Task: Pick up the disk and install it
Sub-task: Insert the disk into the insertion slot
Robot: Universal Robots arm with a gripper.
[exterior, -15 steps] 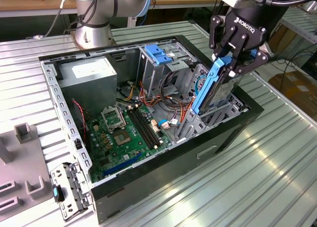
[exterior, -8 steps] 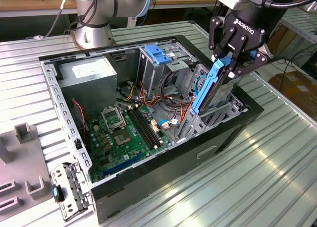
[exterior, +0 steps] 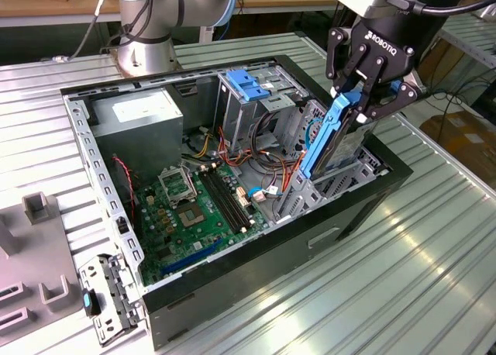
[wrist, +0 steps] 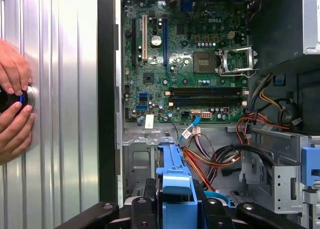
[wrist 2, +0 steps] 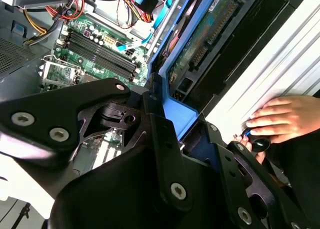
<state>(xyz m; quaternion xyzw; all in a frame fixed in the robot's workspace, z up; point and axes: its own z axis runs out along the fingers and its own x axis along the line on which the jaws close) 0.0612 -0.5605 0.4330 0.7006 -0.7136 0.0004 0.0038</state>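
The black two-fingered end effector [exterior: 366,99] is clamped on the upper end of the disk [exterior: 341,142], a rectangular black-silver metal hard drive in a blue plastic rail frame, with one finger on each flat face. The disk hangs nearly upright, slightly tilted. Its lower end is down among the grey metal brackets at the end of the open black computer case [exterior: 256,266] on the exterior view's right.

I judge the disk to be stiff, fairly heavy for its size and sensitive to knocks. The rail frame is the thinner, springier part. Gripping across the thickness, as here, puts one finger on the circuit-board side, and a hold at one end may let the disk swing.

The second wrist view shows the disk's green circuit-board underside [wrist 2: 200,44] and the blue frame [wrist 2: 177,114] between the fingers. The first wrist view looks along the frame's top edge [wrist: 175,181] to the orange and red cables [wrist: 200,161] and the green motherboard [wrist: 185,64] beyond. The exterior view adds the blue-topped metal drive cage [exterior: 248,91] and the grey boxy power supply [exterior: 139,122] further inside the case.

In both wrist views, a person's hand [wrist 2: 282,120] rests on the ribbed metal worktop [exterior: 403,293] beside the case, around a small round black knob [wrist: 10,100].
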